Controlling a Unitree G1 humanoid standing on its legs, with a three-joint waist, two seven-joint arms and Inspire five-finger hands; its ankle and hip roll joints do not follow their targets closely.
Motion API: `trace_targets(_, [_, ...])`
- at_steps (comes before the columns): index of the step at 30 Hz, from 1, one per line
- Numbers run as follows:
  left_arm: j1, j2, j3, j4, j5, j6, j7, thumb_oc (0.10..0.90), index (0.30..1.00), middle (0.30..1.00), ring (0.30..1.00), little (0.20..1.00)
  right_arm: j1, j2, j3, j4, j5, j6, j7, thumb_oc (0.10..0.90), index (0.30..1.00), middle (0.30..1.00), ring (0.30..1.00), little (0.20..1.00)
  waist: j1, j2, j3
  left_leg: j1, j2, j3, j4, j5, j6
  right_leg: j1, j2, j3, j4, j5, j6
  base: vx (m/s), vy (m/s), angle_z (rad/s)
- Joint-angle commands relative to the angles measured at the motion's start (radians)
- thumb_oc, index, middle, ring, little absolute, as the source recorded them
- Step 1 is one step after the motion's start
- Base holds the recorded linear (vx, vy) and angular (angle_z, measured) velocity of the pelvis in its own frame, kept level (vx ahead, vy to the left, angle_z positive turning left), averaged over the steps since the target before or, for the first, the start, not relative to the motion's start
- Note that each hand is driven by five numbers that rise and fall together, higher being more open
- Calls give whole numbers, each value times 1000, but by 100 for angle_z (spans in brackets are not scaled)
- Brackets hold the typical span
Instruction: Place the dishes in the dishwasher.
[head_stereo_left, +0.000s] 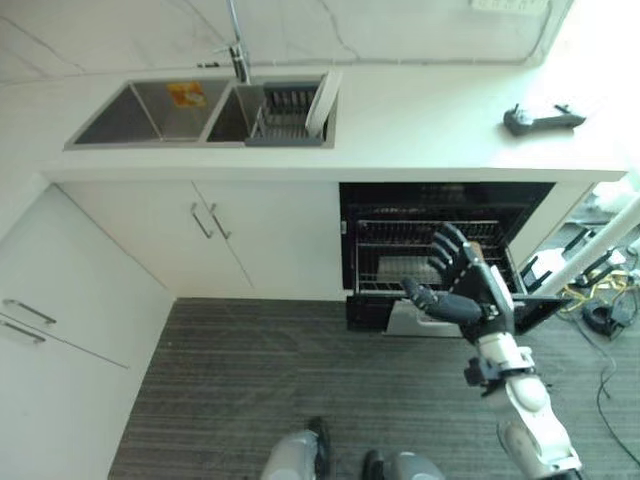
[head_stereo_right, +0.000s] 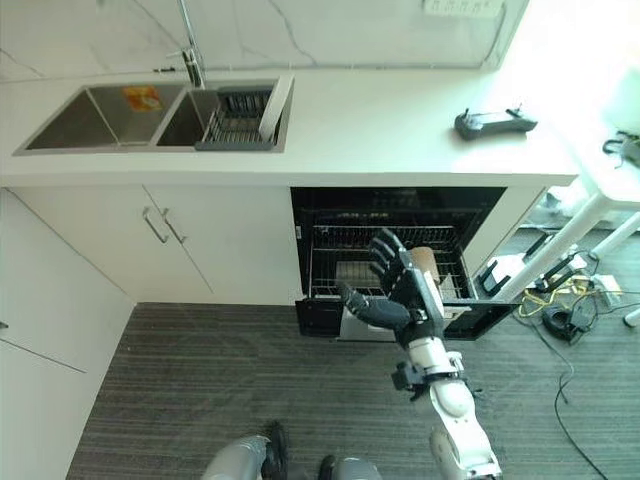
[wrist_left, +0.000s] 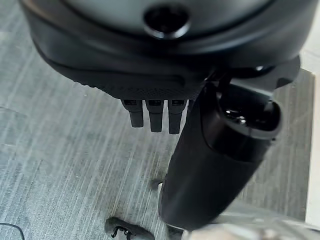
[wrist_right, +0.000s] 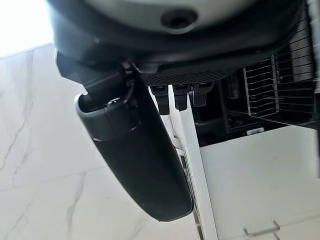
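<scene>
The right hand (head_stereo_left: 470, 290) covers the middle of the dishwasher rack (head_stereo_left: 400, 255), so part of the rack stays hidden. A pale flat item (head_stereo_left: 405, 268) in the rack shows through the wires, too indistinct to identify. A brown object (head_stereo_right: 428, 262) shows just behind the fingers, partly covered by them. The white plate (head_stereo_left: 322, 100) stands on edge in the sink's dish rack (head_stereo_left: 285, 112), its lower part hidden by the rack. A dark device (head_stereo_left: 540, 118) on the counter is too small to name. The left hand (wrist_left: 155, 117) shows short fingertips under its palm, the rest covered.
</scene>
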Motion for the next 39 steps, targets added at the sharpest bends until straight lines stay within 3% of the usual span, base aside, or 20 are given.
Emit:
trace_targets(1, [-23,6,-25,-36,20,-23,-11,800,900,900,900,900,-101,-40,-34,-126,-34,-130,-16,800,900,900,900,900,-3,21,-28,75,64,-26,-12,35,12,123,17,-17,-61,-72,83,188,273,-24])
trace_targets(3, [-38,14,-31,-32,34,-10,-35,800,900,900,900,900,-107,-51,-36,-128,-42,-141,-24,800,900,900,900,900,-13,23,-33,94,82,-22,-12,20,17,134,-1,-11,-61,-76,88,308,475,-38])
trace_targets(4, [-58,32,-56,-36,75,-4,-107,800,900,900,900,900,-104,-70,-63,-136,-22,-138,-38,800,900,900,900,900,-30,24,-46,145,70,14,-12,-57,29,152,-38,-23,-61,-87,111,433,637,-44])
trace_targets(5, [-61,36,-73,-40,110,-3,-133,800,900,900,900,900,-97,-72,-77,-141,-12,-135,-49,800,900,900,900,900,-31,24,-51,157,59,18,-12,-75,32,160,-53,-29,-61,-89,118,360,627,-36])
trace_targets(7, [-64,46,-118,-65,127,1,-169,800,900,900,900,900,-86,-69,-104,-151,33,-119,-58,800,900,900,900,900,-32,35,-60,160,15,-8,-12,-92,63,154,-72,-31,-61,-48,137,208,508,22])
trace_targets(8, [-70,65,-141,-82,97,19,-200,800,900,900,900,900,-70,-52,-118,-173,26,-110,-57,800,900,900,900,900,-44,44,-66,180,-24,-15,-12,-128,102,149,-95,-28,-40,24,172,250,566,46])
trace_targets(11, [-81,82,-153,-82,65,69,-200,800,900,900,900,900,-56,-12,-112,-183,10,-109,-70,800,900,900,900,900,-49,49,-79,189,-83,-30,-12,-162,157,93,-140,-6,103,123,203,192,417,16])
trace_targets(13, [-72,87,-154,-21,50,70,-154,800,900,900,900,900,-57,22,-89,-167,-5,-119,-32,800,900,900,900,900,-39,52,-83,230,-113,-10,-12,-210,180,9,-156,-25,254,127,209,239,339,-3])
trace_targets(15, [-71,84,-140,-2,31,85,-132,800,900,900,900,900,-66,21,-79,-164,-11,-122,-28,800,900,900,900,900,-41,54,-83,228,-110,-6,-12,-215,179,-22,-116,-29,213,105,206,116,64,-79])
trace_targets(16, [-69,89,-102,24,57,94,-143,800,900,900,900,900,-75,4,-85,-151,10,-142,-17,800,900,900,900,900,-44,52,-78,228,-96,4,-12,-211,164,-34,-66,-54,12,81,192,60,-116,-84])
trace_targets(19, [-52,82,-90,35,40,78,-130,800,900,900,900,900,-102,-15,-89,-144,39,-152,-1,800,900,900,900,900,-41,50,-63,253,-92,25,-12,-246,161,-133,-100,-54,-61,181,230,35,-94,-58])
trace_targets(22, [-43,64,-88,48,13,63,-100,800,900,900,900,900,-117,-24,-84,-155,42,-137,-5,800,900,900,900,900,-34,34,-75,252,-75,34,-12,-242,135,-123,-88,-50,-61,72,210,104,-280,-32])
trace_targets(29, [-49,23,-90,55,11,58,-34,800,900,900,900,900,-126,-39,-61,-173,25,-128,-43,800,900,900,900,900,-27,4,-85,284,-84,19,-12,-203,117,-67,-48,-33,-61,30,143,114,-277,6])
trace_targets(30, [-50,22,-90,53,5,54,-25,800,900,900,900,900,-127,-44,-58,-174,26,-129,-45,800,900,900,900,900,-23,-3,-79,296,-89,21,-12,-187,114,-58,-48,-27,-61,27,134,121,-310,-3])
trace_targets(31, [-48,19,-90,45,-5,48,-9,800,900,900,900,900,-128,-50,-52,-170,28,-139,-48,800,900,900,900,900,-10,-22,-58,300,-98,15,30,-115,103,-38,-52,-8,-61,22,114,100,-348,-10])
trace_targets(34, [-36,14,-80,14,26,68,19,800,900,900,900,900,-123,-41,-51,-169,2,-152,-62,800,900,900,900,900,1,-11,-21,172,-79,-6,260,-64,87,-2,-26,2,-61,17,82,74,-244,-6])
trace_targets(35, [-30,13,-79,5,35,81,23,800,900,900,900,900,-126,-39,-49,-173,-5,-150,-70,800,900,900,900,900,7,-4,-16,173,-99,-16,205,-60,90,6,-23,5,-61,13,85,180,12,-6])
trace_targets(36, [-14,10,-75,-2,39,92,41,800,900,900,900,900,-135,-29,-37,-179,-22,-142,-75,800,900,900,900,900,21,7,-19,205,-135,-49,-5,-33,89,15,-13,26,-61,4,100,217,165,-16])
trace_targets(37, [-6,8,-72,10,37,96,45,800,900,900,900,900,-143,-29,-25,-184,-32,-132,-82,800,900,900,900,900,21,39,-19,126,-104,-87,-12,-32,62,28,20,33,-61,-10,102,225,202,-24])
trace_targets(39, [-8,8,-67,64,34,73,38,800,900,900,900,900,-154,-39,-12,-167,-32,-148,-92,800,900,900,900,900,21,48,-29,47,-77,-89,-12,-18,43,50,29,49,-61,-37,103,240,218,-43])
